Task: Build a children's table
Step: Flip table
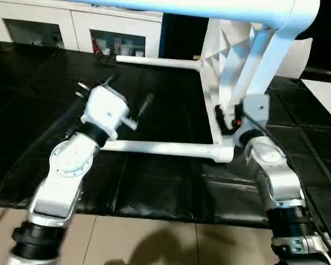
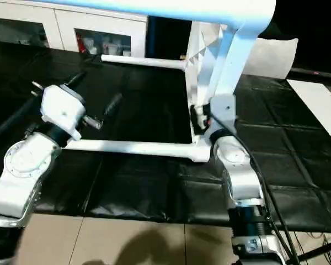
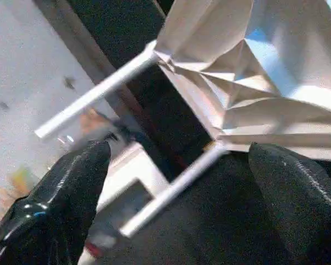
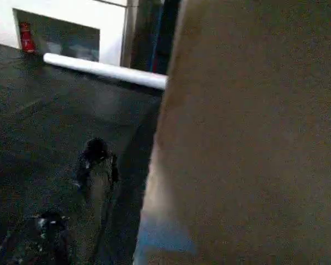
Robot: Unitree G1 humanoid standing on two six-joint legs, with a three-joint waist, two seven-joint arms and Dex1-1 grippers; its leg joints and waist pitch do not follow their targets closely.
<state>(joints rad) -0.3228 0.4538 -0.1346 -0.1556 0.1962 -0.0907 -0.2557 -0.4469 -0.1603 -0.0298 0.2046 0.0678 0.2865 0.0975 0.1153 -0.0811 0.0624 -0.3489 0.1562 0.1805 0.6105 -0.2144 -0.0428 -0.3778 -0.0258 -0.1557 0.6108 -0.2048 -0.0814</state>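
Your children's table (image 1: 220, 61) lies tipped on its side on the black mat (image 1: 154, 187), 3 legs visible. The left tool (image 1: 129, 102) hangs released well above the near leg (image 1: 160, 148); I can't tell the right tool's (image 1: 227, 117) state against the tabletop's edge, probably steadying it.

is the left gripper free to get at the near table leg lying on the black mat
Probably yes. The left gripper hangs open well above the near leg, with nothing between them; the right gripper sits at the table top's end, away.
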